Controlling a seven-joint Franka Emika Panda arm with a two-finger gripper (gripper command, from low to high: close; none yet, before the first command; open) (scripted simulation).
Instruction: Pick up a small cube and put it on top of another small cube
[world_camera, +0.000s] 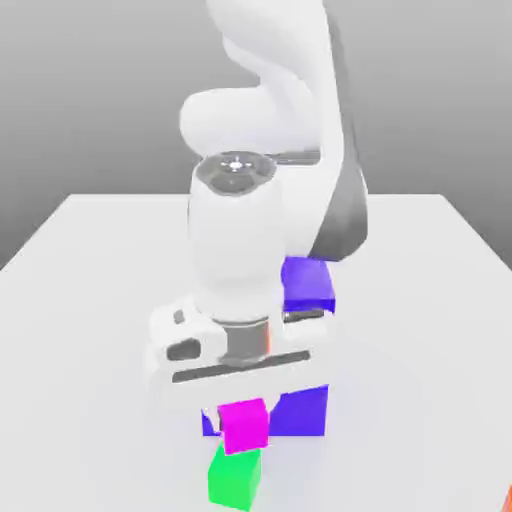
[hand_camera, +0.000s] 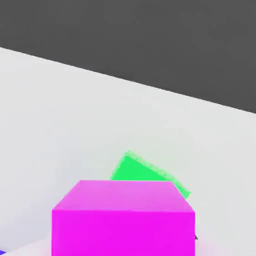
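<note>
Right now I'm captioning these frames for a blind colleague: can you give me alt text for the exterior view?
A white robot arm holds a small magenta cube in its gripper, just above a small green cube near the front of a white table. A large blue cube sits behind them, partly hidden by the arm.
</note>
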